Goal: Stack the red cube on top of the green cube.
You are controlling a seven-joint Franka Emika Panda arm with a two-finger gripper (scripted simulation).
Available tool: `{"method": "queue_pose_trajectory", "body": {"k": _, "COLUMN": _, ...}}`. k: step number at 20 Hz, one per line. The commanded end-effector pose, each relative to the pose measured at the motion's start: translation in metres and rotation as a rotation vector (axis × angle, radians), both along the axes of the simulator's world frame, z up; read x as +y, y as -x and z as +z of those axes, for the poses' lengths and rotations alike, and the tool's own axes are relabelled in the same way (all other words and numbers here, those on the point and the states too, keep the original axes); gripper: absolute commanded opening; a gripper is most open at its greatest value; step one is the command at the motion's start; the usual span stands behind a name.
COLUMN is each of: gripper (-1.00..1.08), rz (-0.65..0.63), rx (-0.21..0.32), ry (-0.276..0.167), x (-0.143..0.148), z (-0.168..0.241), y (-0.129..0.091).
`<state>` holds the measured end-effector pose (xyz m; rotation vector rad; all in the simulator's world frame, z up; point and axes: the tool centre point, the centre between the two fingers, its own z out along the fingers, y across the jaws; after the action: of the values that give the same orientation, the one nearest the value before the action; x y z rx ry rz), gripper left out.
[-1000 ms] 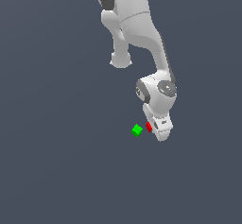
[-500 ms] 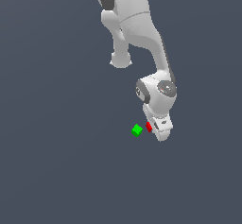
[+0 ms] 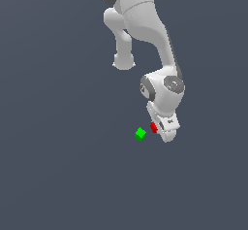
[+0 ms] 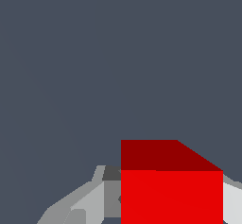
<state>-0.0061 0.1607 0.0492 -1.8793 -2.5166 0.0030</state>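
Observation:
The red cube (image 3: 153,126) shows as a small red patch at the tip of my white gripper (image 3: 157,129), low over the grey floor. In the wrist view the red cube (image 4: 171,194) fills the space between my grey fingers (image 4: 90,202), which press against its two sides, so the gripper is shut on it. The green cube (image 3: 140,133) rests on the floor just to the exterior view's left of the red one, a small gap apart. It does not appear in the wrist view.
The white arm (image 3: 145,25) comes down from the top of the exterior view. A plain dark grey floor (image 3: 58,166) spreads all around the two cubes.

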Motion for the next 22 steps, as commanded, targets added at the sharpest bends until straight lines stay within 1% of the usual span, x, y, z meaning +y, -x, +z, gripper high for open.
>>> {"method": "queue_pose_trajectory", "body": {"k": 1, "gripper": -1.0, "rz": 0.0, "rx": -0.002, "ry": 0.0, "x": 0.0, "z": 0.018, "y": 0.0}}
{"method": "queue_pose_trajectory", "body": {"k": 6, "gripper": -1.0, "rz": 0.0, "rx": -0.001, "ry": 0.0, "x": 0.0, "z": 0.052, "y": 0.0}}
{"method": "queue_pose_trajectory", "body": {"k": 11, "gripper": -1.0, "rz": 0.0, "rx": -0.001, "ry": -0.001, "x": 0.0, "z": 0.069, "y": 0.0}}
{"method": "queue_pose_trajectory", "body": {"k": 17, "gripper": -1.0, "rz": 0.0, "rx": -0.002, "ry": -0.001, "x": -0.004, "z": 0.066, "y": -0.002}}
{"method": "queue_pose_trajectory", "body": {"k": 22, "gripper": -1.0, "rz": 0.0, "rx": -0.002, "ry": 0.0, "x": -0.029, "z": 0.049, "y": -0.009}}
